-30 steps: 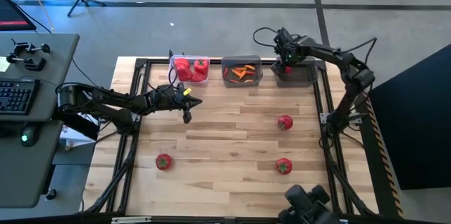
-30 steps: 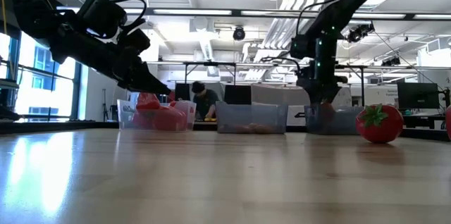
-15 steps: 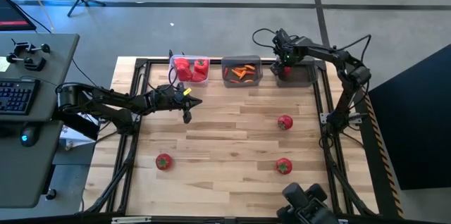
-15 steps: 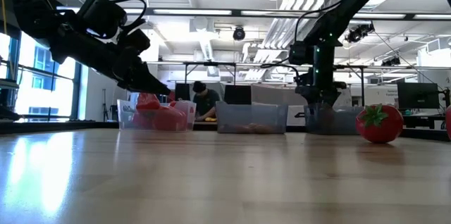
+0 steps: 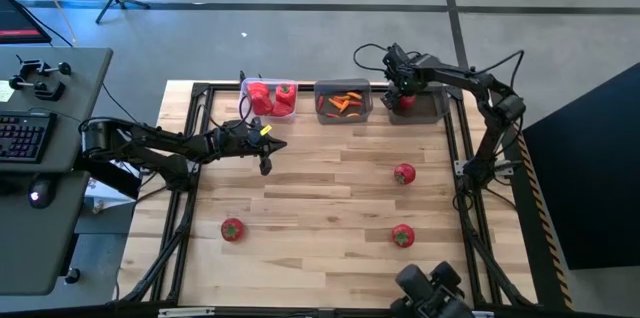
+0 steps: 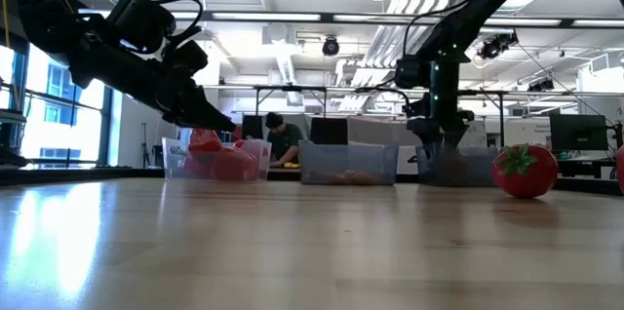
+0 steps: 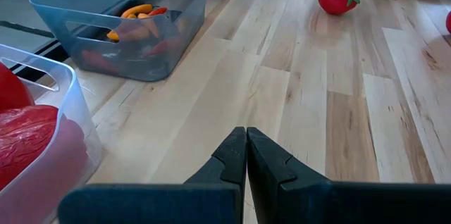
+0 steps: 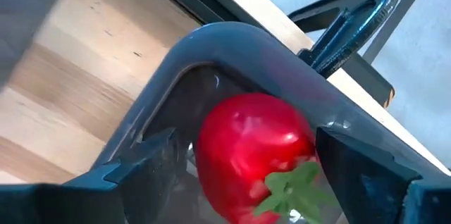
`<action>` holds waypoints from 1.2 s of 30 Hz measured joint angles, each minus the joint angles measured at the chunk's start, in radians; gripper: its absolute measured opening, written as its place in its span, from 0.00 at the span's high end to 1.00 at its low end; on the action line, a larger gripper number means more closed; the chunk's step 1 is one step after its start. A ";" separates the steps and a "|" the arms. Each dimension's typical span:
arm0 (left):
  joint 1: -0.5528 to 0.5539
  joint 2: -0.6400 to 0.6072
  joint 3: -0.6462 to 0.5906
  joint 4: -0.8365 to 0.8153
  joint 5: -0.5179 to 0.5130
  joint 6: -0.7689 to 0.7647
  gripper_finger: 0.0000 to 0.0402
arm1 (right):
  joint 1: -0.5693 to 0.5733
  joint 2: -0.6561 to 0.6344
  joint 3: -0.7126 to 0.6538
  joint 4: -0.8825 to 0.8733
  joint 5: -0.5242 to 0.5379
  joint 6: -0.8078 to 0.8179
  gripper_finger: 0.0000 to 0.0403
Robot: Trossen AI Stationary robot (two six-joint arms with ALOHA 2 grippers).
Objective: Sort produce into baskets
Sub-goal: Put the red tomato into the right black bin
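My right gripper (image 5: 401,94) stands open, pointing down into the right dark grey basket (image 5: 432,108) at the table's far edge. A red tomato (image 8: 250,150) with a green top lies in that basket's corner, between the spread fingers and apart from them. My left gripper (image 5: 265,166) is shut and holds nothing; it hovers over the table in front of the clear basket (image 5: 269,97) of red peppers. The middle grey basket (image 5: 344,101) holds small orange, yellow and red peppers. Three tomatoes (image 5: 404,173) (image 5: 402,235) (image 5: 232,229) rest on the table.
The three baskets stand in a row along the far edge. A black frame rail (image 5: 462,148) borders the table. The low view shows one tomato (image 6: 525,171) near at the right. A person (image 6: 284,141) sits far behind the table.
My right gripper has opened wide over the right dark basket and let go of the tomato, which now lies in the basket. It has also edged slightly toward the table's left.
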 joint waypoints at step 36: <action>0.000 0.000 0.000 0.000 0.001 -0.020 1.00 | 0.834 -0.613 -0.374 -0.240 -0.169 0.672 0.39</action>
